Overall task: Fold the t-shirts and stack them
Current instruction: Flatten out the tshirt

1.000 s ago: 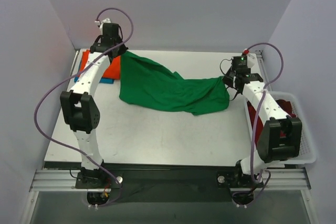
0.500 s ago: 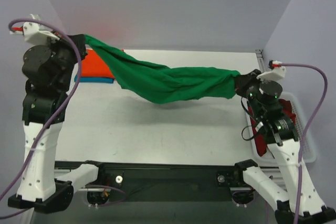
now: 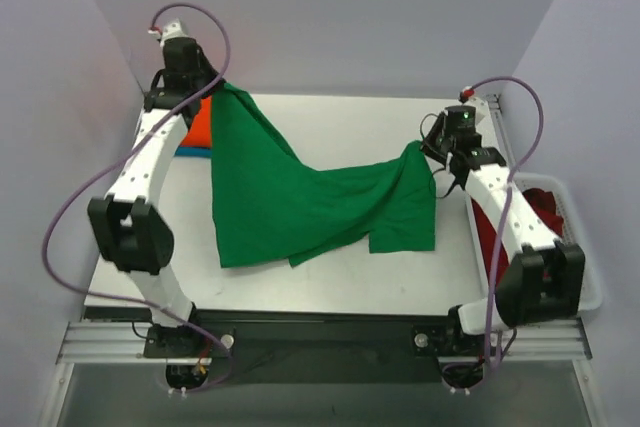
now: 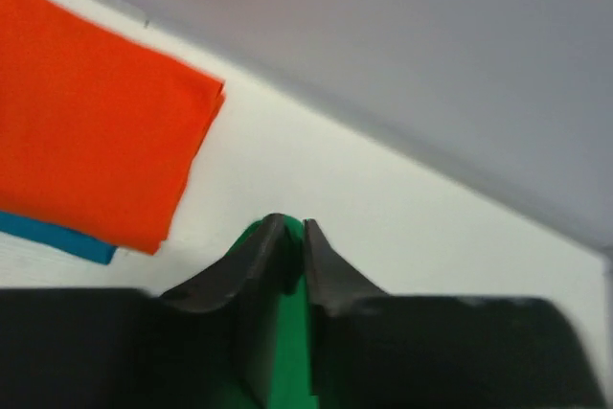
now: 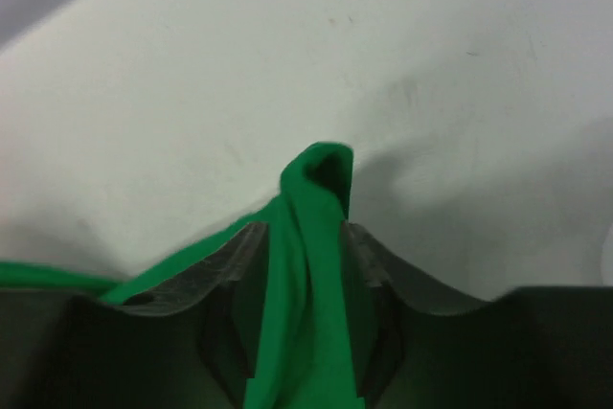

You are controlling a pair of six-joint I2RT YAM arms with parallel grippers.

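The green t-shirt drapes on the table, its hem close to the near edge. The right end effector is letting go of one corner, beside the white basket with dark red t-shirts. The left end effector pinches the other at the far-left corner. Only the left wrist view shows clearly the orange t-shirt lying on the teal-blue t-shirt.

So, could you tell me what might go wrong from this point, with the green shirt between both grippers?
1. The right gripper pinches only a narrow bunched fold of the green t-shirt, so a firm pull could slip it free.
2. The left gripper holds its corner right beside the folded orange t-shirt, so dragging cloth there may disturb that stack.
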